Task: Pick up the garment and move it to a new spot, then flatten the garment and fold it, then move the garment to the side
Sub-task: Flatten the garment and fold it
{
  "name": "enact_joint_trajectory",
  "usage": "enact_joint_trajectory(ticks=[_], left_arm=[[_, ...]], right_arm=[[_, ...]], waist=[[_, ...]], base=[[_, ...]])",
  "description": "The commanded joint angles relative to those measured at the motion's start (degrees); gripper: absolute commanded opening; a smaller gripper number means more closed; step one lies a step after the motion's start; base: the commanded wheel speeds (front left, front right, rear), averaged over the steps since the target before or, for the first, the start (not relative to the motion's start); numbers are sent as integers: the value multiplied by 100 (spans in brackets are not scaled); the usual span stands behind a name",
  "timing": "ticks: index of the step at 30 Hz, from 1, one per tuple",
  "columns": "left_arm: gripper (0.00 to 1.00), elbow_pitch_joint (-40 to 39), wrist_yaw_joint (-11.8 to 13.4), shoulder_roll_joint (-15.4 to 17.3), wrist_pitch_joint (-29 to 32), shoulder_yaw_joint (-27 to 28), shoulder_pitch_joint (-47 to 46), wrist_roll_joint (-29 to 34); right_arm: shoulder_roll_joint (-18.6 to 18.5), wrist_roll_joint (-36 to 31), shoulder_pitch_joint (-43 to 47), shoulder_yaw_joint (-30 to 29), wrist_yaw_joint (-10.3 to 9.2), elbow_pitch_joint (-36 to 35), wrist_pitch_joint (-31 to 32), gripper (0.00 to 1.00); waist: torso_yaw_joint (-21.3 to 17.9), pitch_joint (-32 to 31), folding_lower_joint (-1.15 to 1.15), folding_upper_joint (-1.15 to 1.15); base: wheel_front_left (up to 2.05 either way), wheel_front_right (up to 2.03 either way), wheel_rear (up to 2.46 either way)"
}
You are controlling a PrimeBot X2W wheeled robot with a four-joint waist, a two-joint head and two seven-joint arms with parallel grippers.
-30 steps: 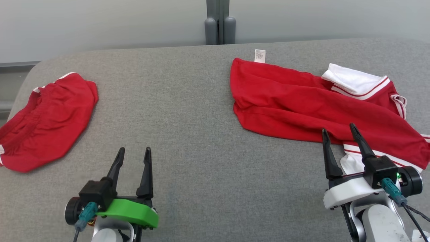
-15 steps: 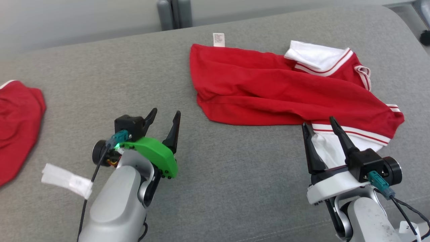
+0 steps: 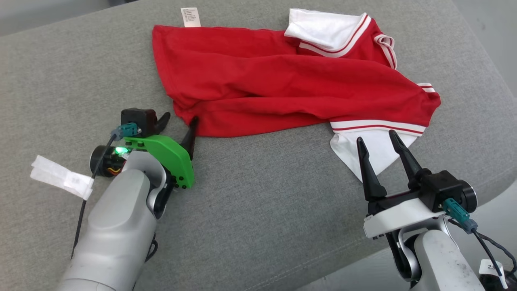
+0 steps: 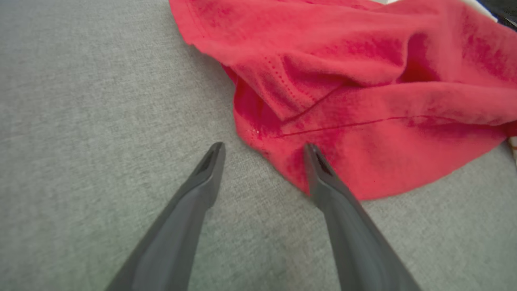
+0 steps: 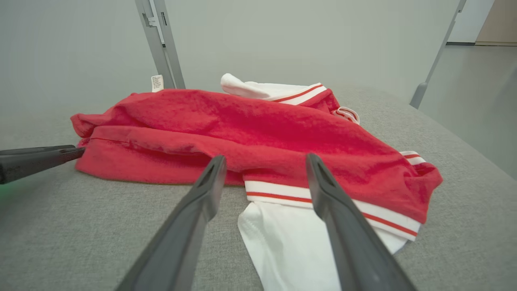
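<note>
The garment (image 3: pixel 282 89) is a red shirt with white, red-striped sleeves, lying crumpled on the grey padded surface (image 3: pixel 258 210); its care label (image 3: pixel 190 17) sticks out at the far edge. My left gripper (image 3: pixel 179 121) is open at the shirt's near-left hem corner. In the left wrist view that gripper (image 4: pixel 262 149) straddles the hem of the garment (image 4: pixel 363 105), one fingertip over the red cloth. My right gripper (image 3: pixel 375 139) is open above the white sleeve (image 3: pixel 371 149). From the right wrist, that gripper (image 5: pixel 264 159) points at the striped cuff of the garment (image 5: pixel 262 129).
The padded surface's rounded right edge (image 3: pixel 480 81) drops off close to my right arm. A white tag (image 3: pixel 60 178) hangs from my left arm's cable. Metal posts (image 5: pixel 159 44) stand behind the surface in the right wrist view. Bare grey padding lies left of the shirt.
The head camera has swung right, so the second red garment at the left has left the picture. My left gripper has moved forward and right to the shirt's hem. Both grippers stayed open.
</note>
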Motion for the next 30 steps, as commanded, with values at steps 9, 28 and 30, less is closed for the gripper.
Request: enact_joint_trajectory(ticks=[9,28,30], left_arm=[[0,696,108,-101,-128,-258,-360,166],[0,-1509,320,-25,-978,608,1400,266],[0,-1707,331,-29,-979,729,1703,307]], right_arm=[[-2,-34,-35,-32,1,-65,-25,100],[-5,-601,95,-364,1,-35,-13,100],[-7,-640,94,-371,0,-20,9,100]], waist=[[-125,214,0,0],[1675,-469,0,0],[1831,-557,0,0]], base=[[0,0,0],[0,0,0],[0,0,0]])
